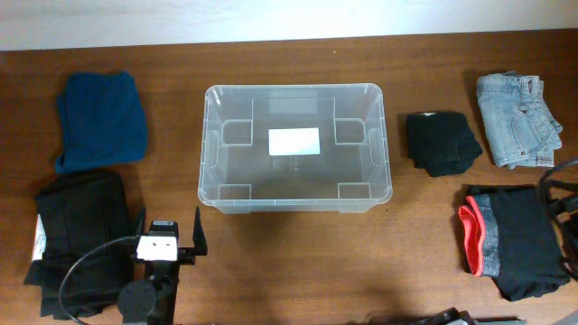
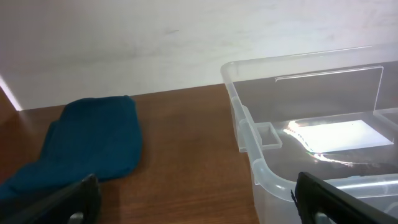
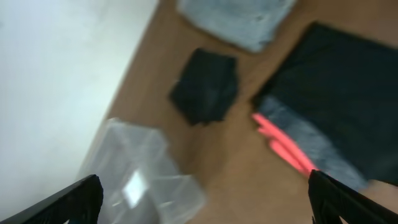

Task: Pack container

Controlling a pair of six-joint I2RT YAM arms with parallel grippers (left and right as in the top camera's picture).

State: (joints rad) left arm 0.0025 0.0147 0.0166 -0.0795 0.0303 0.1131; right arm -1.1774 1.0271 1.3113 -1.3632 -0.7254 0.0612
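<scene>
the large clear plastic rectangular container (image 1: pixel 293 185) sits empty in the middle of the brown wooden bench (image 1: pixel 289 271). its open mouth faces up and only the white rectangular label (image 1: pixel 294 142) shows on its base. that central spot looks chosen so either arm can reach it.

the clothes lie on either side of the container, apparently so each arm has its own share. on the container's left are a folded dark blue cloth (image 1: pixel 101 120) at the far side and a folded black garment (image 1: pixel 79 236) at the near side. on the container's right a small folded black cloth (image 1: pixel 441 142) lies closest. a folded pale denim piece (image 1: pixel 517 119) lies beyond it, and a black garment with a red and grey band (image 1: pixel 510 239) lies nearer the robot. all are well apart from the container, and none is inside.

the left end effector (image 1: pixel 170 226) hangs just beside the container's near-left corner, fingers spread wide and holding nothing. from its wrist view it faces the blue cloth and the container's rim. the right end effector (image 3: pixel 202 199) is also spread wide and empty, high above the right-hand clothes, in a blurred view.

packing has not begun, judging by the bare tub.
</scene>
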